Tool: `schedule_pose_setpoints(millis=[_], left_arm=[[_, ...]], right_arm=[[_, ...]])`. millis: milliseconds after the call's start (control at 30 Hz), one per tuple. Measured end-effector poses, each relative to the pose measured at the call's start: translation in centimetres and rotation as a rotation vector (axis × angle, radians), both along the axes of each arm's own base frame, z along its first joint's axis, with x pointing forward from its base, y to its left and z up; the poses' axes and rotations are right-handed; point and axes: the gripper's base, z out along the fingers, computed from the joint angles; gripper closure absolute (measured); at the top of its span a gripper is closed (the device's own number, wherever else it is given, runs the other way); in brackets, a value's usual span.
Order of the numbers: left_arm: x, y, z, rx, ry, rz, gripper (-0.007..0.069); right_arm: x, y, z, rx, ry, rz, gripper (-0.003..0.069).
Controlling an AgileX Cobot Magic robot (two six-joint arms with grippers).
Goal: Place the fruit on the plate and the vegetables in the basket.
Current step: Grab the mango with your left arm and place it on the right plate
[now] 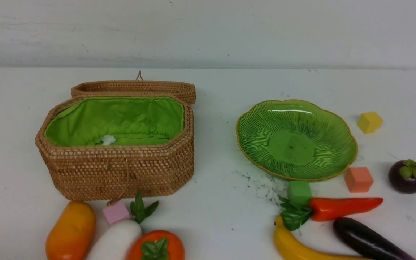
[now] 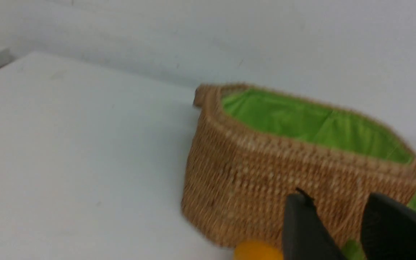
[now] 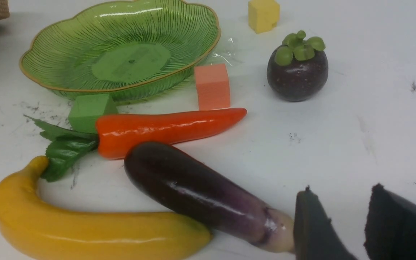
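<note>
While nothing has been placed on the green plate and no vegetable is seen in the wicker basket, the main risk lies in crowding. At the robot's left, the mango, white radish and persimmon are set in a tight row before the basket, a pink cube among them; if the radish is grasped, a neighbour could be knocked and sent rolling. At the right, the eggplant is rested against both the red pepper and the banana, so either could be dragged when it is lifted. The pepper's leaves are touched by the banana's stem — a snag is possible there. The mangosteen is stood apart on the worktop, but its round, glossy skin might be slipped off by a poor grip. Both tools, left and right, are held with fingers apart and nothing between them. The plate's rim could be tipped if fruit were dropped on its edge — a low, central release would be safer.
</note>
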Motion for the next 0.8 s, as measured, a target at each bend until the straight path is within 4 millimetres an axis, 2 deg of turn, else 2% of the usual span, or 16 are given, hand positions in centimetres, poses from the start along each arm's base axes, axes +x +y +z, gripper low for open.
schedule_pose_setpoints(millis=[200,267,367,400,467,567,633,800], left_arm=[[-0.8,0.2,3.2,-0.254,-0.321,-0.05,0.0386],[-1.1,0.2,4.4,-0.289,-0.351,-0.063,0.0386],[-2.6,0.2,9.1,-0.312,-0.41,-0.087,0.0386],[-2.7,0.2,9.4,-0.31,-0.411,-0.087,0.0386],[-3.3,0.1,12.9,-0.269,-0.35,-0.072,0.0386],[-2.4,0.2,15.3,-0.251,-0.162,-0.036,0.0386],[-0.9,0.2,15.9,-0.239,0.021,-0.002,0.0386],[2.0,0.6,14.5,-0.154,0.343,0.09,0.0386]], right_arm=[[0.0,0.0,0.0,0.0,0.0,0.0,0.0414],[0.0,0.0,0.0,0.0,0.0,0.0,0.0414],[0.0,0.0,0.0,0.0,0.0,0.0,0.0414],[0.0,0.0,0.0,0.0,0.0,0.0,0.0414],[0.0,0.0,0.0,0.0,0.0,0.0,0.0414],[0.0,0.0,0.0,0.0,0.0,0.0,0.0414],[0.0,0.0,0.0,0.0,0.0,0.0,0.0414],[0.0,0.0,0.0,0.0,0.0,0.0,0.0414]])
